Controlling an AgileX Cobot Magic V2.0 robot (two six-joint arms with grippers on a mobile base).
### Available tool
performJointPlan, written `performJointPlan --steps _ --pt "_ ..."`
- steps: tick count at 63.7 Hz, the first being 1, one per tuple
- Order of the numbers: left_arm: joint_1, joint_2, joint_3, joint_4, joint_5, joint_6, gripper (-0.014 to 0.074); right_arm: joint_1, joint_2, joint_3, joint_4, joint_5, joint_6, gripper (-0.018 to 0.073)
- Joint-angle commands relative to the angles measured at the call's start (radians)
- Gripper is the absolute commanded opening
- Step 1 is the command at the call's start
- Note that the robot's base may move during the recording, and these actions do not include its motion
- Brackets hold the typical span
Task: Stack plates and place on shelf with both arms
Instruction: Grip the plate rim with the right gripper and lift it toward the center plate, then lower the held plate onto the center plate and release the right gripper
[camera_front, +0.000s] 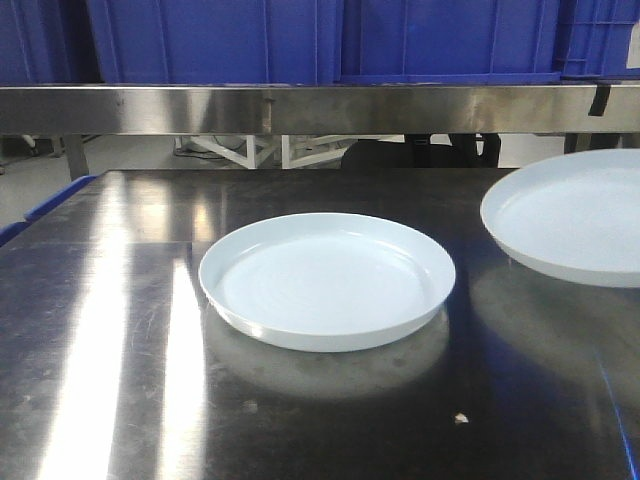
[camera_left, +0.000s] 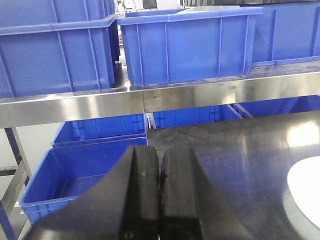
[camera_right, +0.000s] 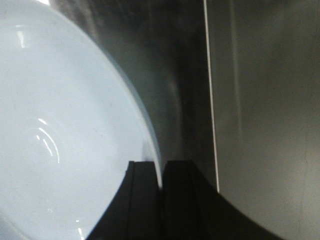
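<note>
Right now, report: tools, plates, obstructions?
Left tool shut, empty. Right tool shut on right plate rim, held above tabletop. Centre plate lying flat. Nothing between them.

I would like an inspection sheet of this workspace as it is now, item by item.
Surface: steel tabletop, glossy, with glare streaks.
Job's things: centre plate lies flat; right plate seems raised off the tabletop; shelf stands behind.
Clutter: one small pale speck near the front.
Grippers: left gripper jaws shut, empty; right gripper jaws shut on the right plate's rim.
Cables: a thin dark one on the floor behind the table.
Surroundings: blue crates on the shelf tiers.
</note>
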Motion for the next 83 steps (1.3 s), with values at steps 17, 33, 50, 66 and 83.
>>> performJointPlan --steps 17,33,50,66,83 --pt "-0.001 0.009 -0.028 -0.003 -0.077 -0.010 0.0080 0.007 -0.138 -0.027 0.147 0.031 -0.006 0.0048" --pt "-0.001 0.009 -0.028 -0.003 -0.077 -0.010 0.0080 0.138 -0.145 -0.027 0.235 0.013 -0.005 0.0048" --pt "-0.001 0.009 -0.028 -0.003 -0.077 -0.010 0.0080 0.296 -0.120 -0.025 0.235 -0.081 0.025 0.0048" --pt "-0.001 0.009 -0.028 -0.003 -0.077 -0.010 0.0080 0.407 -0.066 -0.025 0.237 -0.149 0.073 0.0048" --pt "-0.001 0.009 -0.028 -0.003 -0.077 -0.010 0.0080 0.486 0.016 -0.025 0.237 -0.187 0.095 0.0048"
